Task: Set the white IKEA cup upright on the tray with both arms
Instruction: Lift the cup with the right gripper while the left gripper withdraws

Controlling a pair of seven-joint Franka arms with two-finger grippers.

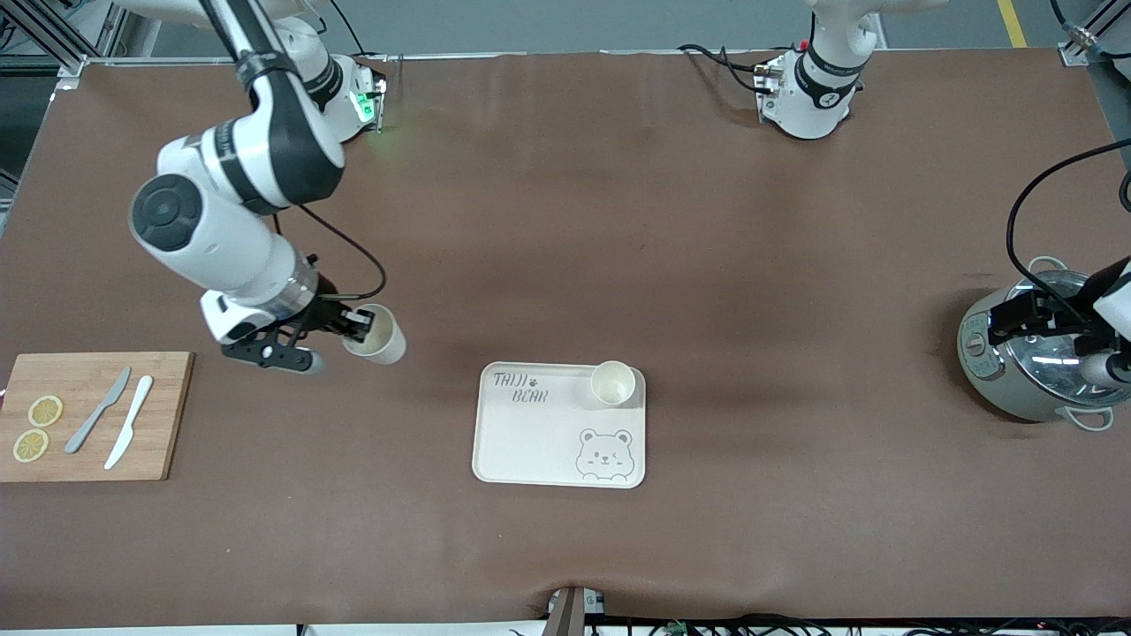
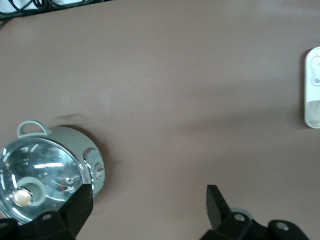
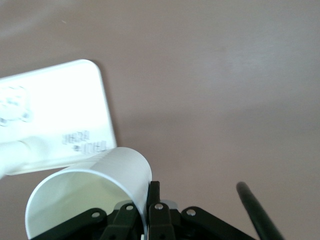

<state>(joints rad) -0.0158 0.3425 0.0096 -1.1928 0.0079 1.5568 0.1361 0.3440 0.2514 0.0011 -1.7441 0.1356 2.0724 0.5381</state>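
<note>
Two white cups are counted: one standing on the single cream tray, one gripped at its rim. One wooden cutting board is seen, bearing two lemon slices and two knives (one grey, one white). One lidded pot is seen.

Right tool clamped tight, wrist pointing down; left tool spread wide, arm waiting.
</note>
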